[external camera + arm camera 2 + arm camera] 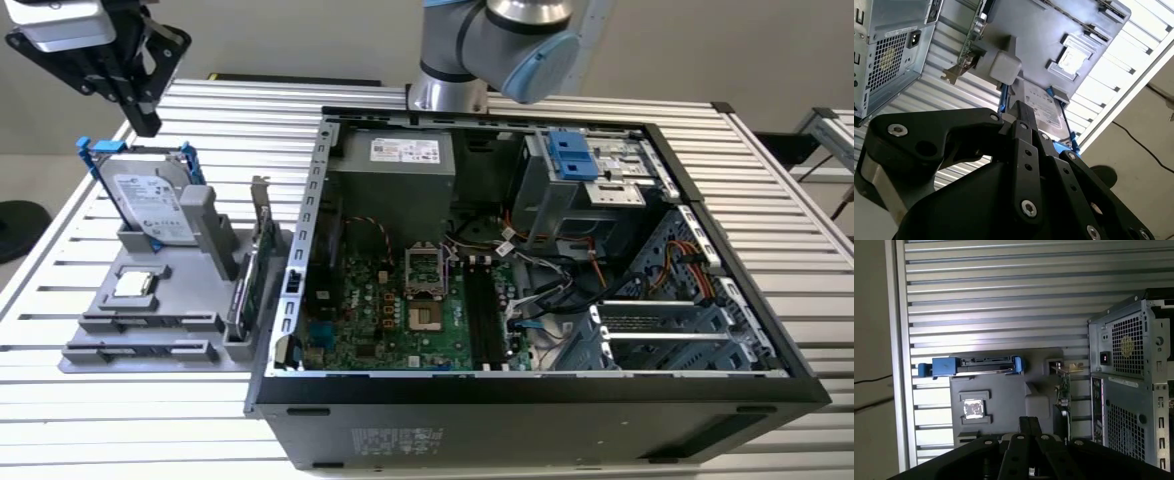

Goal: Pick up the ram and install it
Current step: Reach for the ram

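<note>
- Exterior view: bright, even overhead light on the table (pixel 147 420); shadows soft.
- First wrist view: glare band across mid-table slats (nearly white).
- Computer case (pixel 534 400) interior dim.

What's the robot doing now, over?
Black gripper shut, empty, above silver hard drive in blue frame. Ram stick not gripped, too small to tell apart. Nothing seen blocking.

The exterior view looks steeply down on the open black computer case (pixel 534 400), with the grey plastic parts stand (pixel 100 312) at nine o'clock. Both wrist views share that stand — nearer, from above.
</note>
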You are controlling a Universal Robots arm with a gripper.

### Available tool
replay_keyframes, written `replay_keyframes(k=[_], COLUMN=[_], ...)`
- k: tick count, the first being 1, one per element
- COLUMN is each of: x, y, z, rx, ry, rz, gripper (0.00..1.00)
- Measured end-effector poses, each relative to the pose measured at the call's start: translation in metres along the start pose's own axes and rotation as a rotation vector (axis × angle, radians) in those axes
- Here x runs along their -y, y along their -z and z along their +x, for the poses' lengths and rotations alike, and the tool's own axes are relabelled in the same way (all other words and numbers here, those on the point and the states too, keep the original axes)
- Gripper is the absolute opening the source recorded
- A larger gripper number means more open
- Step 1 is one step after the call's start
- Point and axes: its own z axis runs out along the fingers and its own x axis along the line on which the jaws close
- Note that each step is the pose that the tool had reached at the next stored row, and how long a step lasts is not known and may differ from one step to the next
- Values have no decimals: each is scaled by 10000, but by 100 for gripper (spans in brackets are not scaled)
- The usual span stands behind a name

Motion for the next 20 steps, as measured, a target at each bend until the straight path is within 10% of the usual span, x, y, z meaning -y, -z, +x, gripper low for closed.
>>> replay_keyframes(k=[20], x=[17], y=[4], z=[229], rx=[-1], ry=[16], rz=[0], gripper=[0])
